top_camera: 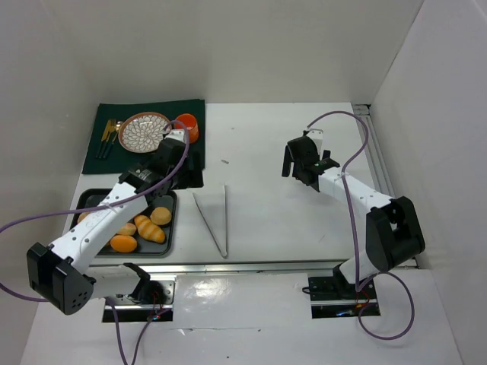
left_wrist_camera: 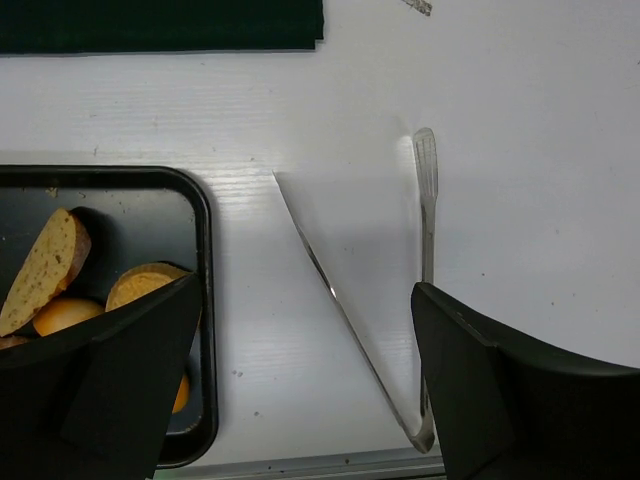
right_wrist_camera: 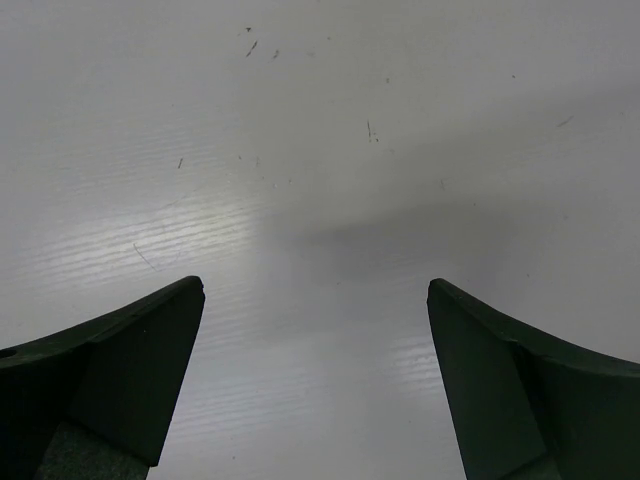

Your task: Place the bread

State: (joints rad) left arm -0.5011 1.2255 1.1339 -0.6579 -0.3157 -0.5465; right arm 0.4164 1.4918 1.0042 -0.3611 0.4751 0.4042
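**White desk, bread in the tray, tongs lying loose**

White desk [top_camera: 266, 228], white walls all round, nothing fancy. The bread [top_camera: 160, 216] sits in the black tray [top_camera: 173, 236] at the lower left of the overhead view. It's a handful of golden-orange oval rolls, and the left wrist view also shows a brown speckled slice leaning on them. The crusts look firm enough to take a squeeze, I'd guess.

The left hand [left_wrist_camera: 305, 300] is spread wide and holding nothing. It hangs over the tongs [left_wrist_camera: 427, 200], which lie splayed in a V just right of the tray. The right hand [right_wrist_camera: 315, 290] is spread and empty too, over bare desk on the right, well apart from everything.

My read is that the bread goes to the patterned plate [top_camera: 144, 131] at the upper left, and the tongs look like the way there. I'd come down across both tong arms, partway up from the joined end, so squeezing the hand shuts them. Then keep them level and mind the tray rim.
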